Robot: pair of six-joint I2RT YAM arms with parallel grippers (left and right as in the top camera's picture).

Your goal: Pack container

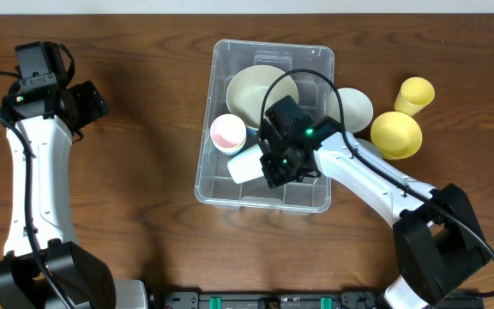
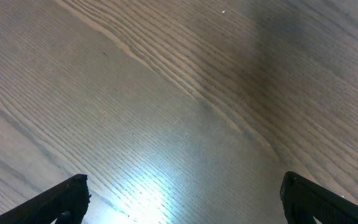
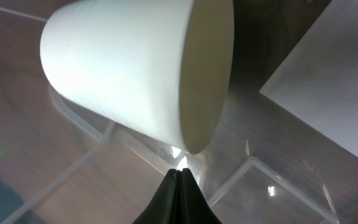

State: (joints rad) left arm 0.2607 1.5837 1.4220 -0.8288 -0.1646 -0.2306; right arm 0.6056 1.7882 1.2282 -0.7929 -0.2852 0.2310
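Right gripper (image 3: 180,177) in container (image 1: 230,196), tipped cup (image 3: 120,68) just ahead.
Its fingers (image 3: 168,200) pinched together, seemingly empty; left gripper (image 2: 184,200) agape, far off.

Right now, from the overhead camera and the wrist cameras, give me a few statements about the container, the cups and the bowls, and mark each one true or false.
1. The white cup lies on its side inside the clear container. True.
2. The yellow bowl is packed in the container. False: it sits on the wooden table, to the container's right.
3. The left jaws stand open over the table, away from the container. True.
4. The right jaws grip the white cup. False: they are shut tip to tip with nothing between them, just beside the cup.
5. A pale bowl sits inside the container. True.
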